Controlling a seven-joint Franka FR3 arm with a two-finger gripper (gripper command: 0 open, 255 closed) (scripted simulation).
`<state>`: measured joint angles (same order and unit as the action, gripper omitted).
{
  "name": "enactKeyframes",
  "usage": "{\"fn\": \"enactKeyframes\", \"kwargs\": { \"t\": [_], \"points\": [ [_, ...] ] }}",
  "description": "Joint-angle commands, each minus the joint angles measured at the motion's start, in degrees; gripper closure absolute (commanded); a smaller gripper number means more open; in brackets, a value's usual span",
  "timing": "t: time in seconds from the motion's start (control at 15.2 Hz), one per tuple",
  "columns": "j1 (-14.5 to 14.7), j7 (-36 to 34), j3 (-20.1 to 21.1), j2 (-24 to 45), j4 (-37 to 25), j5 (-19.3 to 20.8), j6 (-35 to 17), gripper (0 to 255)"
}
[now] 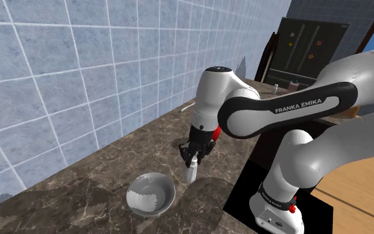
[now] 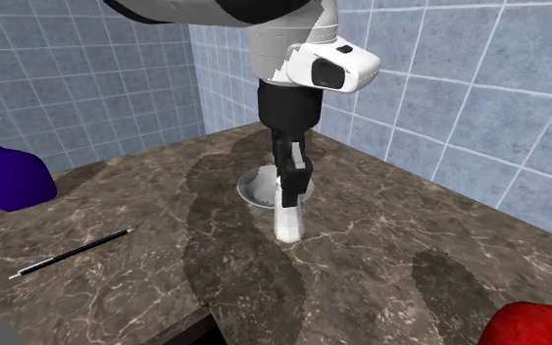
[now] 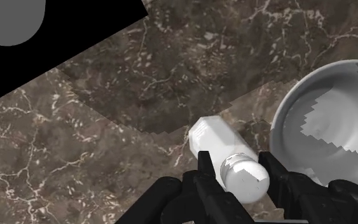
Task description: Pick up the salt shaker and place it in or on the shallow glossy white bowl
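The black fingers (image 3: 206, 167) pinched the white faceted salt shaker (image 3: 219, 137) near its rounded top. It hung roughly upright over the dark marble desk (image 3: 107, 146), just beside the shallow glossy white bowl (image 3: 292, 108) and outside its rim.

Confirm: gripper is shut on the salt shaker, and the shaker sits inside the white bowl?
Not inside. The gripper is shut on the salt shaker, but the shaker is beside the bowl, as the wrist view shows.
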<state>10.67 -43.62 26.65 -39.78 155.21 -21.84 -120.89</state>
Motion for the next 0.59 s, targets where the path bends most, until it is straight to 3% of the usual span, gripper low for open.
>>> {"fn": "enactKeyframes", "kwargs": {
  "t": [0.0,0.53],
  "points": [
    [-0.1,-0.1,-0.5,-0.6,-1.1,0.4,1.8,255],
    [-0.6,-0.6,-2.4,-2.6,-6.1,2.0,8.6,255]
  ]
}}
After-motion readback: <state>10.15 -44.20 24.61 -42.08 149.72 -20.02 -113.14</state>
